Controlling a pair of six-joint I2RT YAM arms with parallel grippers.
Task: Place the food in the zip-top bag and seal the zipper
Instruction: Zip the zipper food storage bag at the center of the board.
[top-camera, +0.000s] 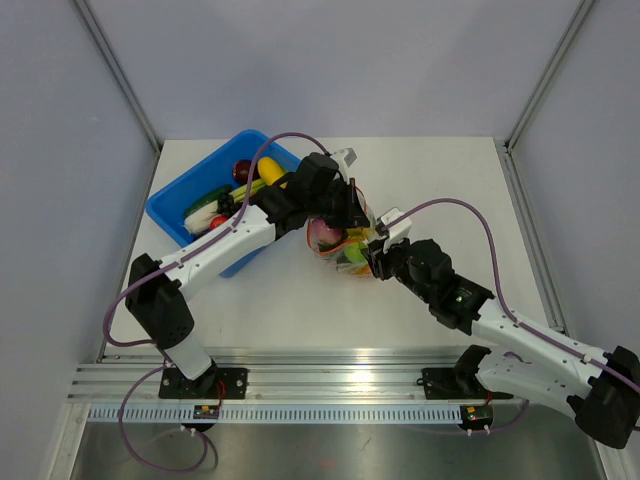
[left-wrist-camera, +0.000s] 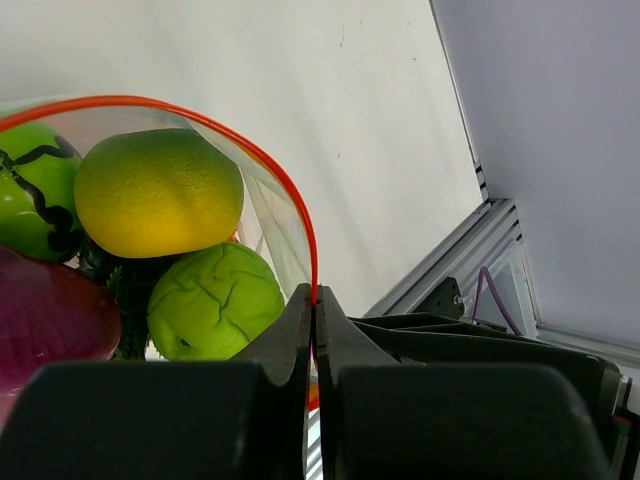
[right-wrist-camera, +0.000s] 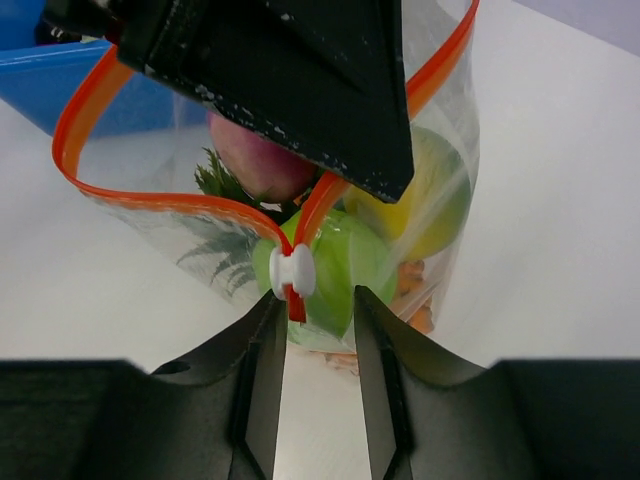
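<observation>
The left end effector (left-wrist-camera: 315, 300) is clamped tight on the zipper (left-wrist-camera: 290, 185), with the orange strip running straight into its closed fingers. The bag (right-wrist-camera: 455, 130) hangs just below and in front of it. A lemon (left-wrist-camera: 160, 190), a green piece (left-wrist-camera: 215, 300) and a purple piece (left-wrist-camera: 40, 310) are already inside, close under that end effector. The right end effector (right-wrist-camera: 318, 300) has its jaws apart, one on either side of the white slider (right-wrist-camera: 292, 272) at the end of the strip. It is holding nothing.

Judging from this, the filling is done and the sealing has not begun. The risks lie in the pull.

- The slider sits against one finger rather than midway between the two. An off-centre pinch could let the small tab pop out, or catch only the film beside it.
- The mouth gapes wide, with the strip bowed in a loop away from the right end effector. Dragging the slider along slack, curved tracks could jam it or leave them unmated.
- The left end effector holds only a thin edge. A firm tug from the other side could strip it free, dropping the loaded bag onto the desk (top-camera: 400, 330) and spilling the food.
- The lemon rides high near the mouth and may block the tracks from meeting.

Whether the bag's bottom rests on the desk cannot be told.
</observation>
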